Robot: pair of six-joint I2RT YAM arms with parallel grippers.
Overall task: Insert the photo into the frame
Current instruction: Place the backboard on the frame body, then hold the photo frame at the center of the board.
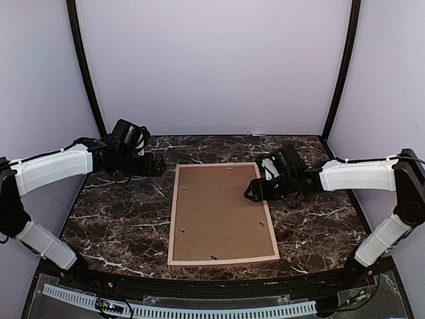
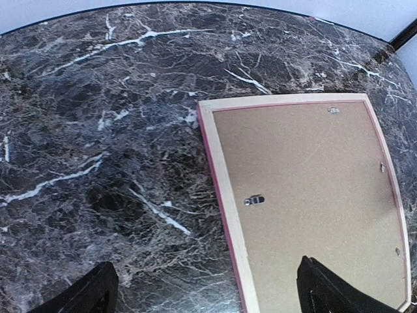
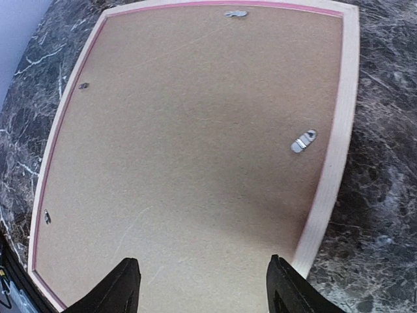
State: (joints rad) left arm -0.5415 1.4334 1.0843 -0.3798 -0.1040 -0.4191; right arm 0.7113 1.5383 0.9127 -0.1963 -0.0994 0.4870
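The frame is lying face down mid-table with the backing panel in and no photo showing, and I'm hovering my right gripper, jaws apart and empty like my left gripper, over its right-edge clip, so I'm guessing a gentle one-finger swivel.

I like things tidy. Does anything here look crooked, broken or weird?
Nothing looks broken or spilled. The frame lies flat, back side up, with its brown backing panel showing. The only odd thing: no photo is in view.
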